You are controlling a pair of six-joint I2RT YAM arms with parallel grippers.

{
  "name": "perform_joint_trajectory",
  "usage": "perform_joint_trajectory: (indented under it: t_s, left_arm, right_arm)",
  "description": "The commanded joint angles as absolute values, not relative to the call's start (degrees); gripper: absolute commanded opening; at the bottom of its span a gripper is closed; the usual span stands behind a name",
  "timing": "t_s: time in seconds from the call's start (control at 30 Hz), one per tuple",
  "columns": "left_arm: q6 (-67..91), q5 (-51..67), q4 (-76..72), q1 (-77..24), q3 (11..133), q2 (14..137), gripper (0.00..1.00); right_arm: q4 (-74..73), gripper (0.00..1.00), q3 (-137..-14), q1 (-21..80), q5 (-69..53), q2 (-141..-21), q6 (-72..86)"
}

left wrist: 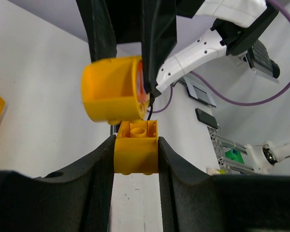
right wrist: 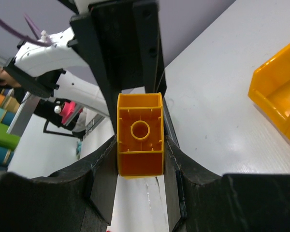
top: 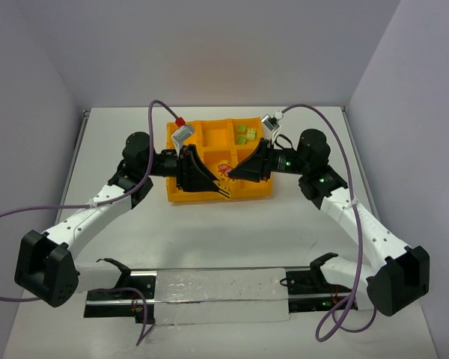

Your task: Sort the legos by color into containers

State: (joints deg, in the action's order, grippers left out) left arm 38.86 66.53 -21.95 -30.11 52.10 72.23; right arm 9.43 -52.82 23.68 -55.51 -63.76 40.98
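Two grippers meet nose to nose over the front middle well of the tray [top: 181, 191]. The left gripper [left wrist: 135, 145] is clamped on a yellow brick [left wrist: 136, 157], hollow side toward its camera, pinched at both flanks. The right gripper [right wrist: 140, 145] is clamped likewise on the other brick [right wrist: 140, 133], its fingers [right wrist: 104, 169] tight against both side faces. In the left wrist view the other brick sits against the top edge of the yellow brick, apparently touching, though the seam is too cramped to say whether they are snapped together. Neither brick rests in a well.

Green legos [top: 245, 134] lie in the back right well; a small red piece [top: 224, 170] shows beside the gripper tips in the top view.

Along its back edge the tray lies near the rear edge of the tabletop [top: 232, 232]. Open white tabletop runs to either side of the tray and in front of it, down to the arm bases. Each arm reaches in from its own side, elbow out, apart from the side walls [top: 30, 112]. A purple cable [top: 156, 112] loops above the tray's back left corner.
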Motion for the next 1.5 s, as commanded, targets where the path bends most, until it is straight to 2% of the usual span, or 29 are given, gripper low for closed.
perform_joint_trajectory:
  t_s: [0.0,0.1,0.17,0.33,0.43,0.53,0.7,0.97,1.1,1.2,1.23,1.3,1.47]
  left_arm:
    - [31.24,66.32,-14.31,-30.59,52.01,70.4,0.0]
    - [30.11,65.14,-12.14,-30.59,51.64,70.36,0.0]
    - [29.5,63.2,-10.16,-30.55,51.94,70.23,0.0]
    - [25.28,49.79,2.91,-28.18,55.37,70.13,0.0]
    - [27.64,44.83,5.09,-24.09,55.53,69.94,0.0]
    - [30.9,39.28,3.84,-21.35,54.73,68.71,0.0]
    - [34.93,32.25,3.95,-21.09,57.07,69.26,0.0]
    - [41.69,28.67,2.04,-21.27,60.58,74.23,0.0]
    - [43.78,27.48,1.02,-21.83,61.79,76.94,0.0]
    - [44.3,26.87,0.93,-22.98,63.7,78.78,0.0]
    - [44.25,26.57,1.02,-23.49,64.19,79.61,0.0]
    - [44.21,26.41,1.1,-24.39,65.44,80.85,0.0]
    - [43.9,25.97,1.38,-26.7,68.64,84.87,0.0]
  right_arm:
    - [12.1,0.0,-55.15,22.94,-54.95,-63.98,42.55]
    - [8.91,0.0,-56.41,22.94,-53.02,-63.72,40.54]
    - [2.55,0.0,-58.03,22.81,-47.25,-63.46,37.77]
    - [-18.59,0.0,-63.8,22.93,-14.66,-64.66,30.11]
    - [-23.65,0.0,-62.91,22.85,-0.82,-65.56,28.73]
    - [-24.74,0.0,-61.59,22.92,7.19,-67.13,27.34]
    - [-23.87,0.0,-61.17,23.03,9.81,-72.23,26.16]
    - [-21.01,0.01,-64.5,24.61,7.27,-82.63,24.81]
    - [-21.62,0.22,-66.21,26.47,7.94,-86.65,24.52]
    - [-21.31,0.76,-66.62,27.21,8.1,-87.99,24.48]
    - [-21.42,0.89,-66.97,27.35,8.32,-88.12,24.52]
    - [-21.81,0.98,-67.65,27.56,8.89,-88.06,24.47]
    - [-23.32,1.0,-68.74,27.66,11.22,-85.64,24.31]
